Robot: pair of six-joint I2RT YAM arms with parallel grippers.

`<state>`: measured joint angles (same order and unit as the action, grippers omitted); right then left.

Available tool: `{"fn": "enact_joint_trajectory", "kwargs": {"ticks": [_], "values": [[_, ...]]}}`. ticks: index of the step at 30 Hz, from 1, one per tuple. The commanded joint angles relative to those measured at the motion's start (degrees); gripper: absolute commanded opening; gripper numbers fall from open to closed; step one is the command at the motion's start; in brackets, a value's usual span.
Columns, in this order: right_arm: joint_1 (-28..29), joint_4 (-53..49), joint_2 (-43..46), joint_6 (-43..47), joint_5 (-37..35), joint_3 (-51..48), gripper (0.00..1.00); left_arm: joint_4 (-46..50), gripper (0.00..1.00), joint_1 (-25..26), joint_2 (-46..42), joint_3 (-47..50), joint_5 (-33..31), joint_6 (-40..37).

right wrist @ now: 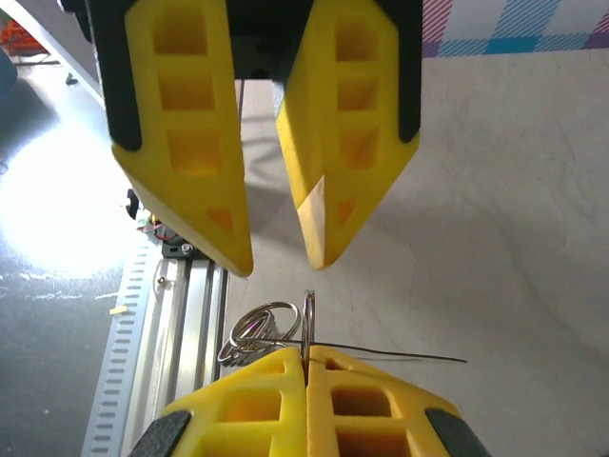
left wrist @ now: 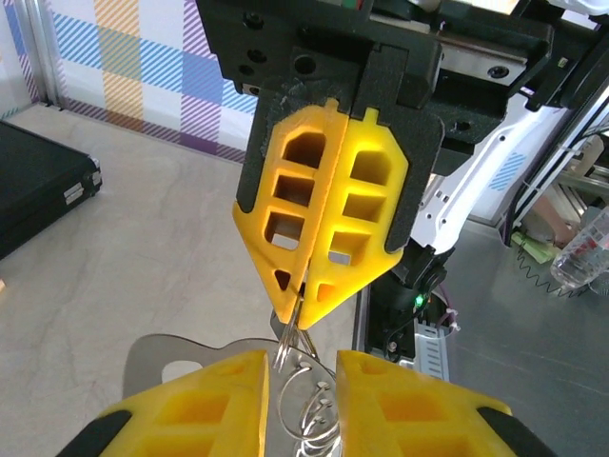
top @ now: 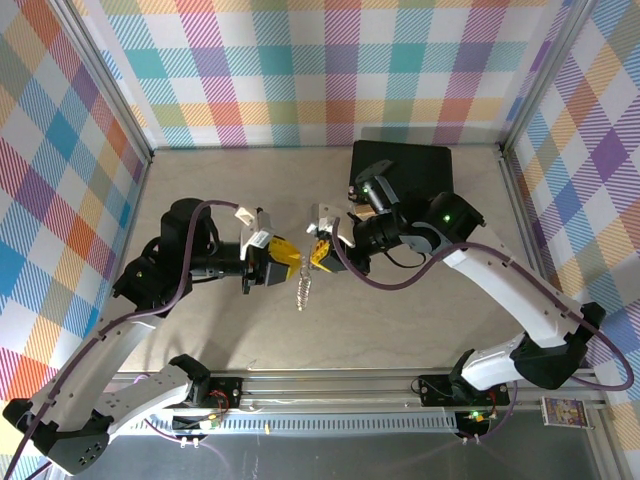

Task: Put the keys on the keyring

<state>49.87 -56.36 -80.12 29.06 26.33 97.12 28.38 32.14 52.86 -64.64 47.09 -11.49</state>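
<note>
— Where is the keyring?
— The keyring (right wrist: 259, 328) hangs in the air between the two arms, over the middle of the worktop (top: 400, 320), with its silver coils dangling.
— What has hold of it?
— The right tool (right wrist: 306, 354). Its yellow fingers are pressed together on one thin ring at the top of the bunch.
— And the other side?
— The left tool (right wrist: 281, 265) faces it tip to tip with its fingers apart. The loops lie in the gap, and neither finger clearly presses them.
— Any keys on it?
— Possibly, but the bunch is too small and tangled to tell.
</note>
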Motion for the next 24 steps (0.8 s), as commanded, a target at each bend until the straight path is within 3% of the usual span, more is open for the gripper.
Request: {"fn": "enact_joint_trajectory", "kwargs": {"ticks": [1, 18, 24], "values": [[0.44, -3.13, 0.69, 2.86, 0.48, 2.45, 0.00, -1.09, 0.25, 0.18, 0.97, -1.89, 1.98, -1.17], [0.58, -3.70, -1.08, 2.07, 3.13, 4.22, 0.00, -4.06, 0.29, 0.80, 2.79, -0.79, 4.08, -0.19], [0.65, -3.85, -1.53, 1.92, 3.90, 4.26, 0.00, -4.68, 0.25, 0.98, 3.51, -0.75, 3.93, -0.31]]}}
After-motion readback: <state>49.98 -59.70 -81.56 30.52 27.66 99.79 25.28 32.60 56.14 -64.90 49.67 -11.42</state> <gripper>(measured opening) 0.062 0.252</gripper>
